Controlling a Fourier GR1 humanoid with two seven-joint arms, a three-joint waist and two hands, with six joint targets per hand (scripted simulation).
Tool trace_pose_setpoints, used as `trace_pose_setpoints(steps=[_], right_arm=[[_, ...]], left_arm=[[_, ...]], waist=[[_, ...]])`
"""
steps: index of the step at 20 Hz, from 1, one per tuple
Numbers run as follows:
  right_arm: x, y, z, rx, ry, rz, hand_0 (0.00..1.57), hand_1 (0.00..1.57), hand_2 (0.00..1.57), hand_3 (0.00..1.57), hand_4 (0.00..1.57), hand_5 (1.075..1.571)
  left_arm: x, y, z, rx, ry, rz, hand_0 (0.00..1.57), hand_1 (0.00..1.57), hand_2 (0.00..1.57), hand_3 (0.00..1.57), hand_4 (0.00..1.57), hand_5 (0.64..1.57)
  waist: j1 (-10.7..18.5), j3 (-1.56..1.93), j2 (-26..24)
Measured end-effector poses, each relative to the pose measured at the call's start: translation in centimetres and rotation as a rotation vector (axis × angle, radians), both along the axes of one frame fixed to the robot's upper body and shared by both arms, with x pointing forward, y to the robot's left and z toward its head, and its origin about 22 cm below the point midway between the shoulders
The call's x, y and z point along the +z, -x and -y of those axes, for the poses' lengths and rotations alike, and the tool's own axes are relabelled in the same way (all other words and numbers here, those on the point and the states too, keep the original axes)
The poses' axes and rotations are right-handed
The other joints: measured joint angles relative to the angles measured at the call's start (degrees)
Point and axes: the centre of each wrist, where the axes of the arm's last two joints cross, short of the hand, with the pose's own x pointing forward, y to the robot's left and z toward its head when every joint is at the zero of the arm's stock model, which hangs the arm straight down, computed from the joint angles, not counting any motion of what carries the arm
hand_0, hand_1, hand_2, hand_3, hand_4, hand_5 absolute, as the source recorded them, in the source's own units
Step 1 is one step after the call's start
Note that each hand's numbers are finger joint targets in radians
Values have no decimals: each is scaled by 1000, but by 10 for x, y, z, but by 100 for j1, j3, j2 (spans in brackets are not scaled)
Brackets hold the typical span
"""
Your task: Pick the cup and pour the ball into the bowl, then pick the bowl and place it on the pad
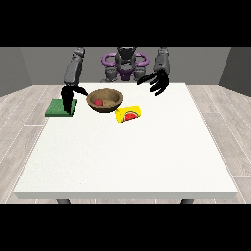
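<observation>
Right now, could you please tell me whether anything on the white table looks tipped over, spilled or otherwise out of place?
The yellow cup with a watermelon picture lies on its side beside the brown wooden bowl, not upright. The red ball sits inside the bowl, so nothing has spilled. The bowl stands on the table beside the green pad, not yet on it.

A large white rectangular table (132, 162) is occupying the middle of the view, its near edge showing as a thin pale band. Two dark grey table legs (62, 201) are showing beneath that edge, one towards each end. A light grey wood-plank floor (223, 127) is surrounding the table. Plain grey walls (29, 63) are rising behind it
</observation>
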Motion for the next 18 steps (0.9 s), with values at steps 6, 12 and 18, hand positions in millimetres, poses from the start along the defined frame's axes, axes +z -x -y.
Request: trace_pose_setpoints(steps=[6,12,18], right_arm=[[-13,1,-36,62,21,-71,0,0,0,0,0,1543],[-35,11,-43,65,5,-124,0,0,0,0,208,1546],[-51,21,-39,39,-22,-91,0,0,0,0,143,1530]], left_arm=[[-42,3,-29,-2,122,-90,0,0,0,0,0,1526],[-37,2,-24,-26,152,-118,0,0,0,0,0,1547],[-19,0,-21,-76,148,-81,0,0,0,0,0,1556]], waist=[[-350,13,-290],[-332,21,-454],[-123,-69,-324]])
